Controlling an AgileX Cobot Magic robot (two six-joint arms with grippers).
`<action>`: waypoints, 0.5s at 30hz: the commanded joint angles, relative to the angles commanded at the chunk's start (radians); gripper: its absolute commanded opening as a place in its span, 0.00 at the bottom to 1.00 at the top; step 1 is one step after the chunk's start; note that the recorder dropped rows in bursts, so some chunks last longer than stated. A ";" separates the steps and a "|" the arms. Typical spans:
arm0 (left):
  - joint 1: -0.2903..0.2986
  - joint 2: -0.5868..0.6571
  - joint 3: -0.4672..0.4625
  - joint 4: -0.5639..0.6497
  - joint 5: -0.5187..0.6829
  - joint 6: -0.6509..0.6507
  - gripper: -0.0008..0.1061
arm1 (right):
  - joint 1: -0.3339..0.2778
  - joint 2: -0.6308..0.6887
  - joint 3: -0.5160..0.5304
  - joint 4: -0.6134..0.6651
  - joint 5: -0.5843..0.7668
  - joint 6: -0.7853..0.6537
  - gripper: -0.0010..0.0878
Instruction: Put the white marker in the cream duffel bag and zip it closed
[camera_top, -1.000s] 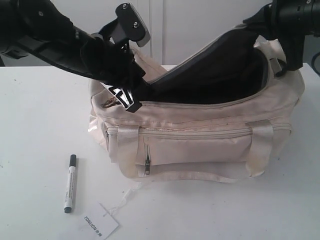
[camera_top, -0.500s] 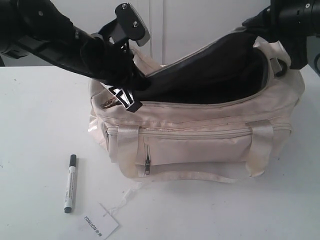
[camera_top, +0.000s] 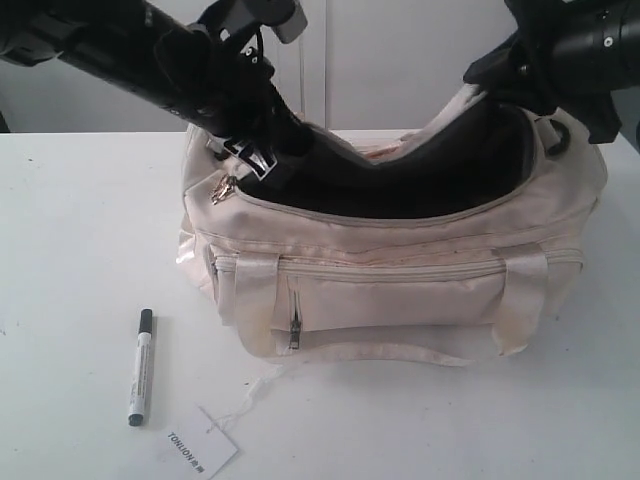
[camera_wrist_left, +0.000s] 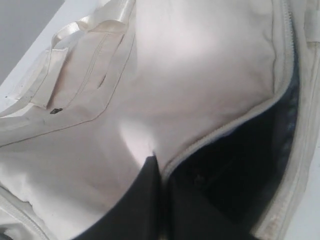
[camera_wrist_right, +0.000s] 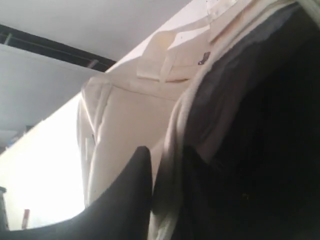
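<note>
The white marker (camera_top: 140, 367) lies on the table, left of and in front of the cream duffel bag (camera_top: 400, 290), untouched. The bag's top stands open and shows its dark lining (camera_top: 420, 175). My left gripper (camera_top: 262, 160) is at the bag's left end, shut on the zip edge of the top flap (camera_wrist_left: 220, 75); its fingers (camera_wrist_left: 145, 200) press together on the fabric. My right gripper (camera_top: 500, 85) is at the bag's right end. Its fingers (camera_wrist_right: 135, 190) stand apart, with the flap's rim (camera_wrist_right: 172, 150) still between them.
A white paper tag (camera_top: 200, 450) printed TONLION lies by the marker, tied to the bag by a thin string. A gold zip pull (camera_top: 220, 190) hangs at the bag's left end. Both black arms reach over the bag from above.
The left gripper has risen and moved back with the flap edge. The flap now sags in the middle. The right gripper's fingers have parted around the rim.
</note>
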 joint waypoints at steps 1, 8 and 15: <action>0.005 0.000 -0.004 0.002 0.007 -0.013 0.01 | 0.000 0.000 0.000 -0.013 0.012 0.000 0.29; 0.061 0.000 -0.045 -0.053 0.126 -0.047 0.01 | 0.000 0.000 0.000 -0.024 0.118 -0.102 0.29; 0.106 0.002 -0.044 -0.132 0.127 -0.047 0.01 | 0.000 -0.033 0.000 -0.010 0.155 -0.293 0.29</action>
